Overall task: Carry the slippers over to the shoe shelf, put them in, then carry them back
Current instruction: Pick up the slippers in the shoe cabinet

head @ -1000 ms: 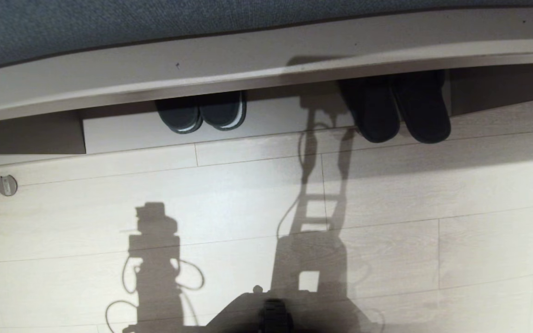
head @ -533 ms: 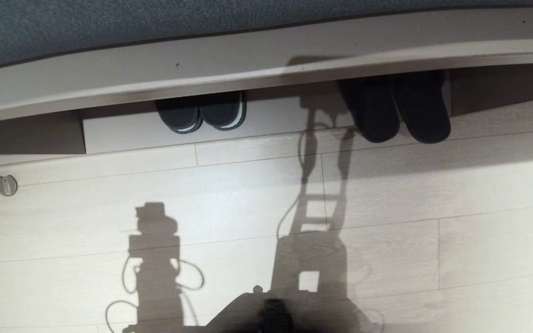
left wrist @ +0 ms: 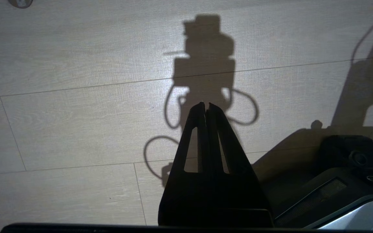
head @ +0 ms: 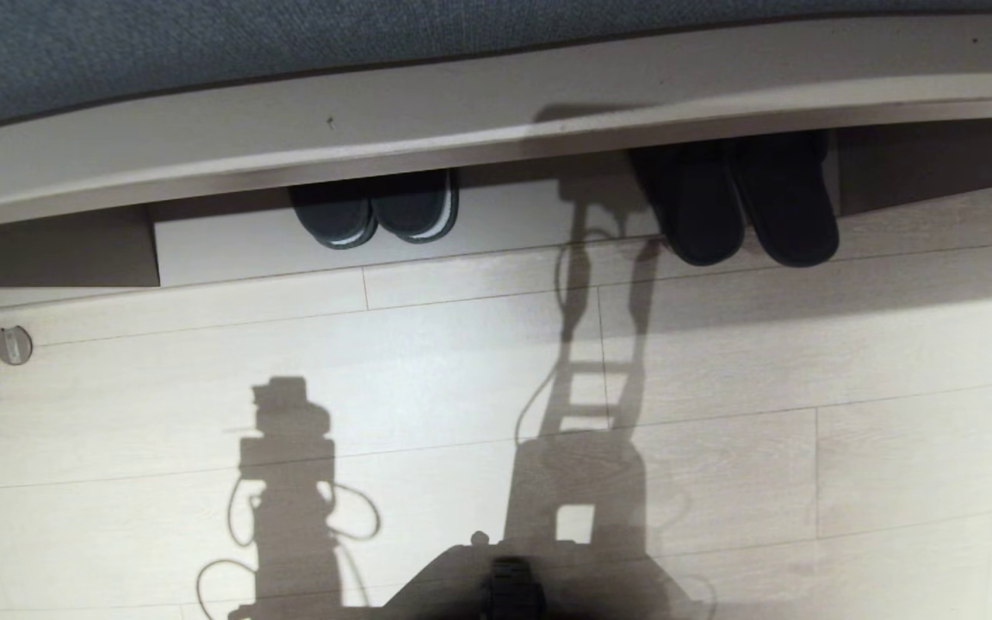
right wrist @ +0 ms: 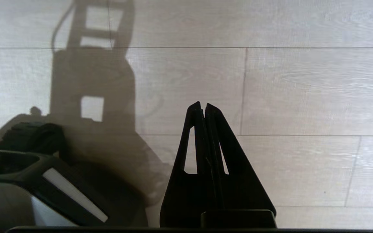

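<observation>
The slippers (head: 741,202), a dark flat pair, lie side by side at the right under the top board of the shoe shelf (head: 461,129). Their near ends stick out over the pale floor. My arms do not show in the head view, only their shadows on the floor. In the left wrist view my left gripper (left wrist: 206,105) hangs shut and empty over bare floorboards. My right gripper (right wrist: 203,104) is likewise shut and empty above the floor, well short of the slippers.
A second, slightly lighter pair with a white sole stripe (head: 375,211) stands on the shelf's pale raised base (head: 505,228) to the left. A round metal disc (head: 13,344) is set in the floor at far left. My own base (head: 509,594) shows at the near edge.
</observation>
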Controlling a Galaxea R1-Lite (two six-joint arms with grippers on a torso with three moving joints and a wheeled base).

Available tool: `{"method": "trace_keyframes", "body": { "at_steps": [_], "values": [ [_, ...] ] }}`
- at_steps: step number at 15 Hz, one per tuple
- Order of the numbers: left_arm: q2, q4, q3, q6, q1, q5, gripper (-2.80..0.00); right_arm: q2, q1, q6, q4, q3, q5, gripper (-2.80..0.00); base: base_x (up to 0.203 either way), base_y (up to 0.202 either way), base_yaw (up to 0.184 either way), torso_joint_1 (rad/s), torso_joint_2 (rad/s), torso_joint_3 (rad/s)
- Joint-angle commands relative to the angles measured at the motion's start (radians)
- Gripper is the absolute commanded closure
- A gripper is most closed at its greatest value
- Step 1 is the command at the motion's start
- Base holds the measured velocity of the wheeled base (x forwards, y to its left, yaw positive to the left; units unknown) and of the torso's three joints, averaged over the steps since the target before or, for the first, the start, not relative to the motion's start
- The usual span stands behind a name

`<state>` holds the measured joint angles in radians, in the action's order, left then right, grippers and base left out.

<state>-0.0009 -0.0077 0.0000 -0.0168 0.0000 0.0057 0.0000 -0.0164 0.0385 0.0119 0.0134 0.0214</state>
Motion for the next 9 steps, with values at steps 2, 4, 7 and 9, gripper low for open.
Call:
{"method": "trace_keyframes", "body": {
  "at_steps": [2,4,7,9],
  "values": [
    [0.001,-0.001,0.000,0.000,0.002,0.000,0.00,0.048,0.000,-0.003,-0.021,0.085,0.068,0.00,0.000,0.000,0.000,0.000,0.00,0.000],
    [0.001,0.000,0.000,0.000,0.000,0.000,0.00,0.210,0.000,-0.005,-0.022,0.193,0.102,0.00,0.000,0.000,0.000,0.000,0.00,0.000],
    [0.001,0.000,0.000,0.000,0.002,0.000,0.00,0.537,0.000,-0.005,0.074,0.350,0.123,0.00,0.000,0.000,0.000,0.000,0.00,0.000],
    [0.001,-0.001,0.000,0.000,0.002,0.000,0.00,0.742,-0.001,-0.001,0.205,0.410,0.111,0.00,0.000,0.000,0.000,0.000,0.00,0.000]
  ]
}}
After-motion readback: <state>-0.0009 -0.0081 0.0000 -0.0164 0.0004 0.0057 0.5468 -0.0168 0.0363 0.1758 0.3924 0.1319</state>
